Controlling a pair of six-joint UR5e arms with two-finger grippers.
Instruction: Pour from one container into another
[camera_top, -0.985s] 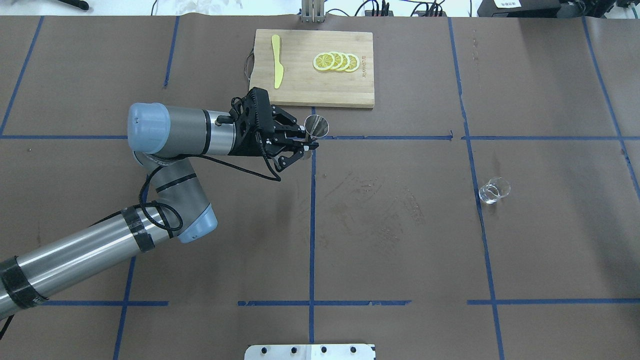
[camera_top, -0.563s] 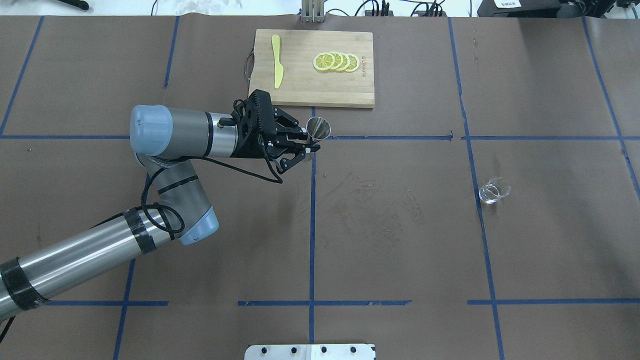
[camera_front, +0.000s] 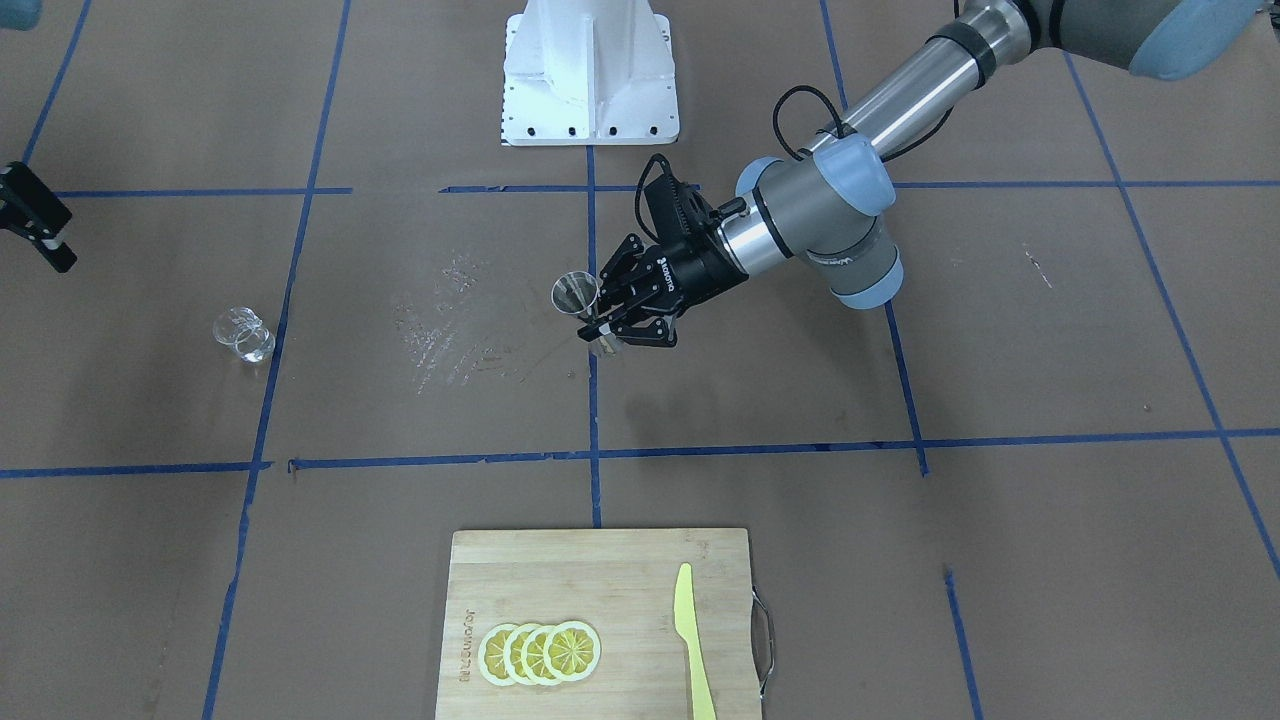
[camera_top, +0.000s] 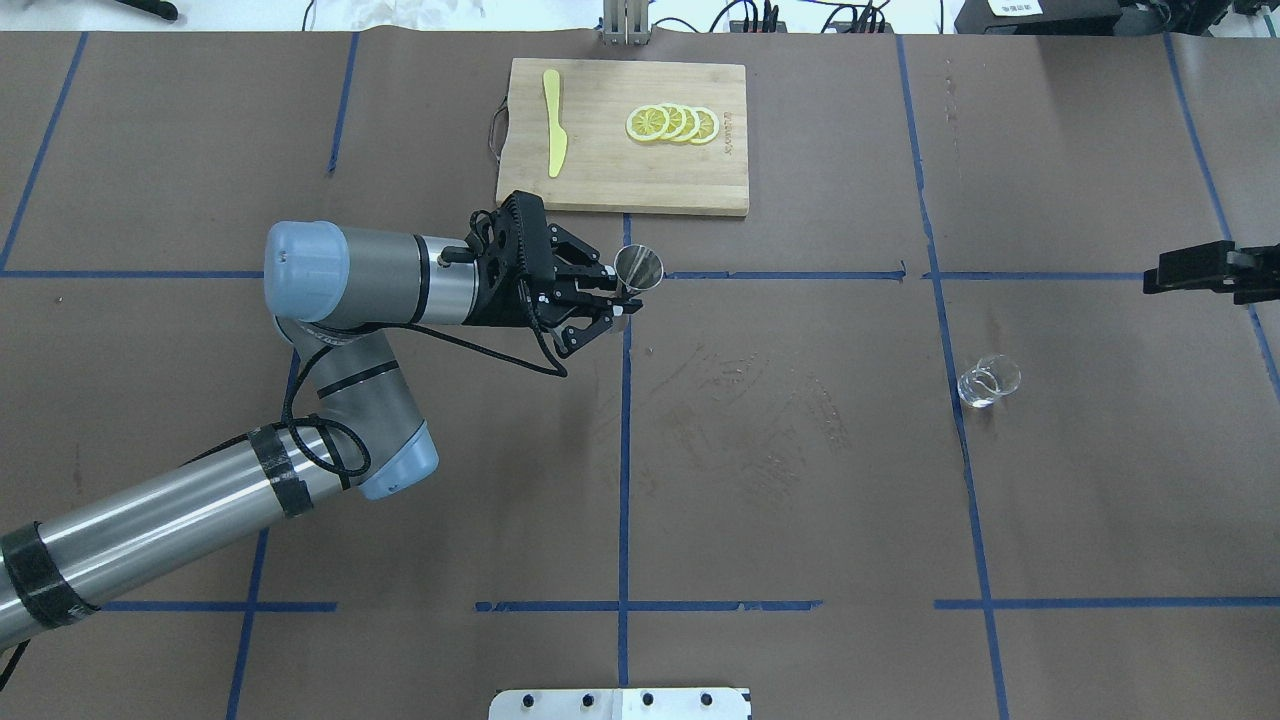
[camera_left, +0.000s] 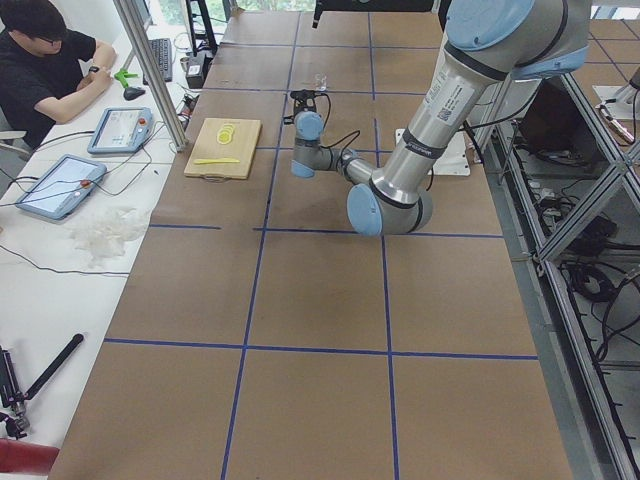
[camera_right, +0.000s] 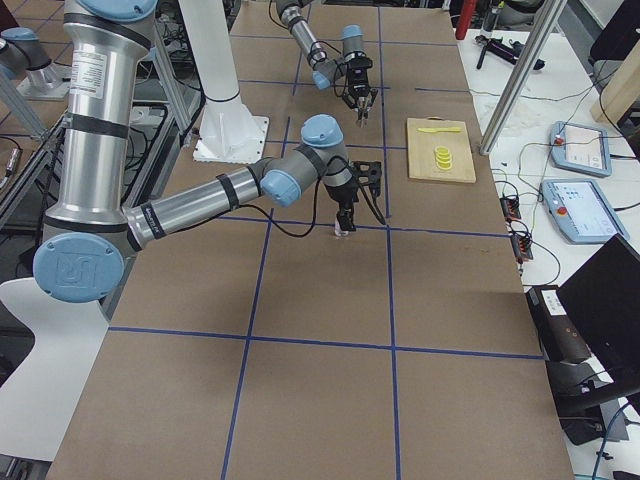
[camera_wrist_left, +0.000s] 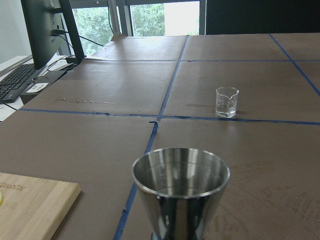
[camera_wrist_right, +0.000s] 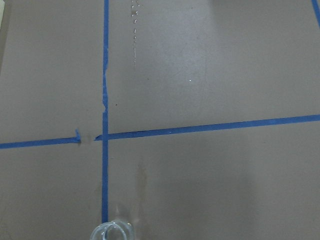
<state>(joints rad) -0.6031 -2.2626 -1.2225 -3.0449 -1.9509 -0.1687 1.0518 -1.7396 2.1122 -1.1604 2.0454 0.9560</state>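
My left gripper is shut on the narrow waist of the silver jigger, which it holds upright near the table's middle, just in front of the cutting board. The front view shows the jigger in the same grip, and its open rim fills the bottom of the left wrist view. The clear glass cup stands alone on the right half, also seen as a small cup. My right gripper hangs at the right edge, apart from the cup; its jaws stand open.
A wooden cutting board at the far middle carries lemon slices and a yellow knife. Blue tape lines cross the brown table cover. The robot's white base plate sits at the near edge.
The left gripper has barely moved with the jigger. The right gripper has come into the overhead view at its right edge. The glass cup has not moved.
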